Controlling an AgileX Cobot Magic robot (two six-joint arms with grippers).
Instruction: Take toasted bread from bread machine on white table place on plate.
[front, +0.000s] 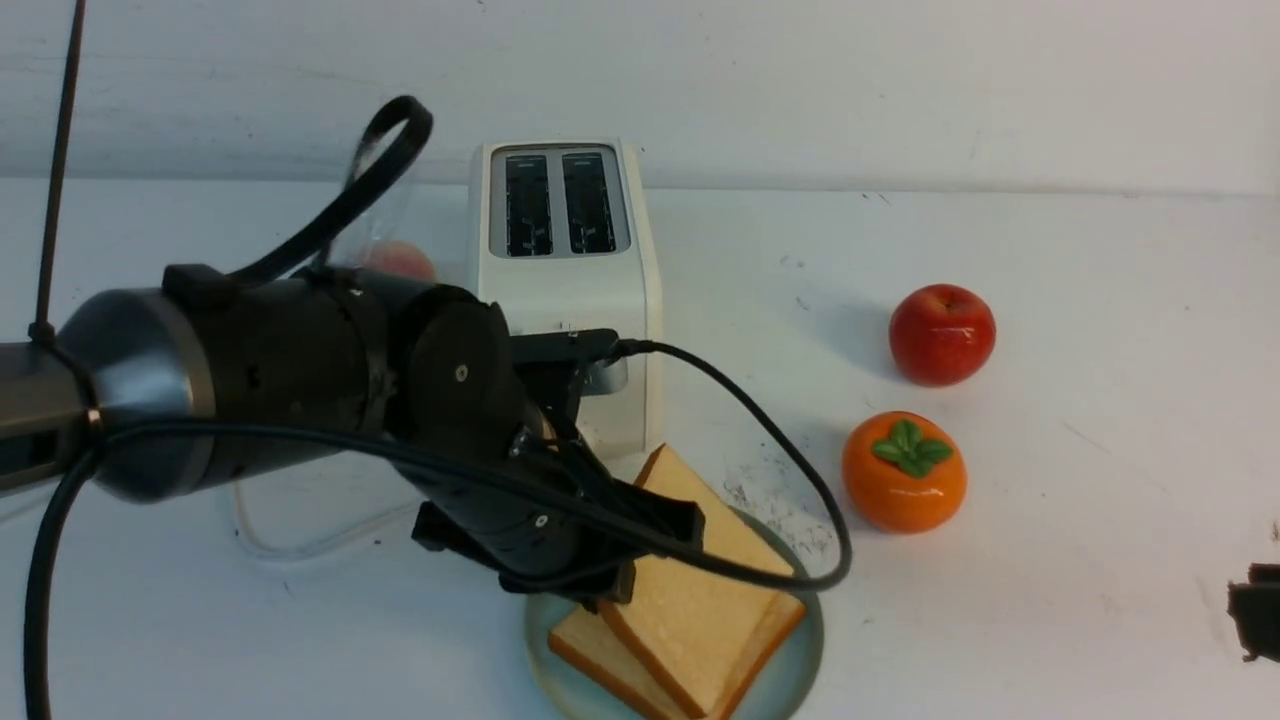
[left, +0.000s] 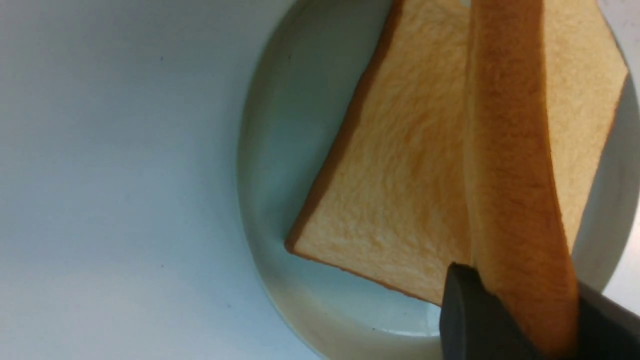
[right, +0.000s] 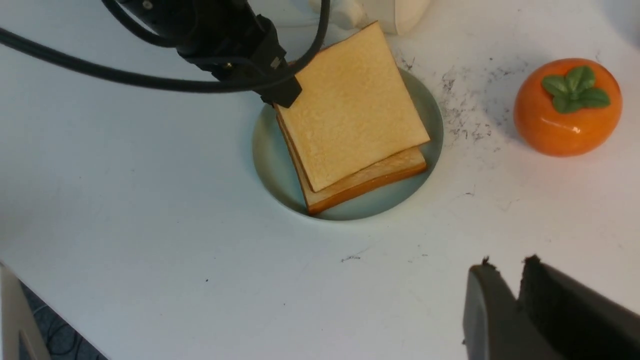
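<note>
Items as I read them from the remote station:

1. Left gripper (front: 640, 555): clamped on the edge of the upper toast slice (front: 710, 590), which is tilted over the plate (front: 800, 660).
2. Lower toast slice (front: 600, 650): flat on the plate.
3. Toaster (front: 565, 280): both slots empty, just behind the plate on the white table (front: 1100, 560).
4. Right gripper (right: 507, 267): jaws nearly together, holding nothing, well apart from the plate.
5. Red apple (front: 942, 333) and orange persimmon (front: 904, 470): right of the toaster.
</note>
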